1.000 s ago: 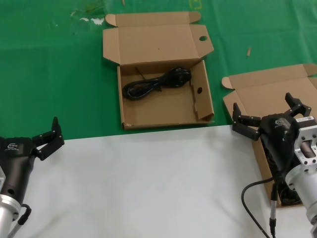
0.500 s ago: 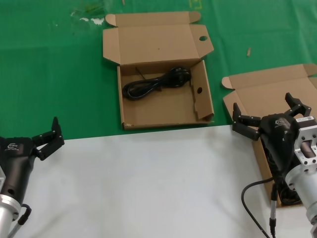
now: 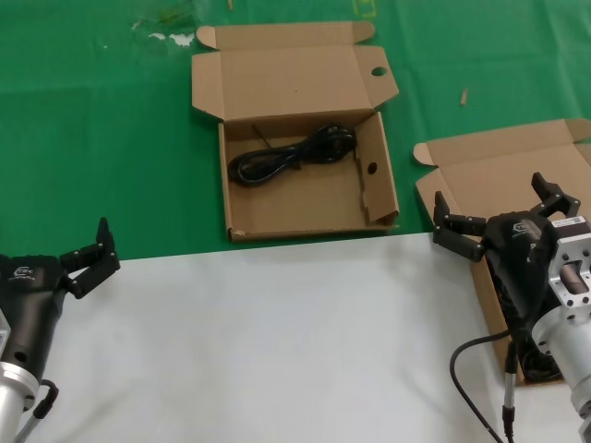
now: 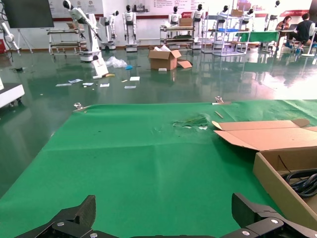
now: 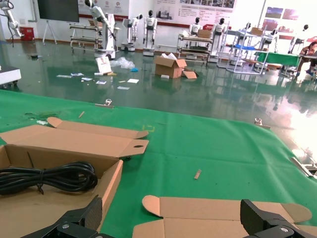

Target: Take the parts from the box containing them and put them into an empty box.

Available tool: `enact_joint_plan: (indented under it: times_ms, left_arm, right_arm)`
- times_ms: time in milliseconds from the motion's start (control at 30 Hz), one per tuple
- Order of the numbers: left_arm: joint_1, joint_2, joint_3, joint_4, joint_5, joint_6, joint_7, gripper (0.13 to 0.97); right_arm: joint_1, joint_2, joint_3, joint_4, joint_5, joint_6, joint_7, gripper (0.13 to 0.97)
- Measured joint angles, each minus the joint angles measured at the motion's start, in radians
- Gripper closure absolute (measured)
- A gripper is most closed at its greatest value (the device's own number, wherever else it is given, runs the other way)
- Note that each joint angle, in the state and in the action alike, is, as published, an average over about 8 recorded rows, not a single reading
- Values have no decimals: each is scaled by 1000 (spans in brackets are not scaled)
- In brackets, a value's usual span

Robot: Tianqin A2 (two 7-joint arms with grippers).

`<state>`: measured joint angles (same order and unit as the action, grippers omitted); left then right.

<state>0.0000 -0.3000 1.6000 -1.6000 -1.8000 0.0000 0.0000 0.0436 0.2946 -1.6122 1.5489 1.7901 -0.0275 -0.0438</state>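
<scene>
Open green cloth leftward; raised lid behind the centre box.

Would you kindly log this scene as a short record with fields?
Surface: green cloth behind, white sheet in front
Centre box: lid open, holds one black cord near its back wall
Right box: lid open, partly hidden by the right arm; contents unclear
Left tool: open, holding nothing, over the white sheet's left edge
Right tool: open, holding nothing, over the right box
Contact: neither tool touches a cord
</scene>
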Motion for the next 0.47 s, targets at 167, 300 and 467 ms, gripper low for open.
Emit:
enact_joint_plan:
  times_ms: [167,300,467]
  left_arm:
    - [0,0,0,0,0,0,0,132]
    - [0,0,0,0,0,0,0,132]
    - [0,0,0,0,0,0,0,132]
  right_arm:
    - [0,0,0,0,0,0,0,129]
    - [0,0,0,0,0,0,0,129]
    - [0,0,0,0,0,0,0,129]
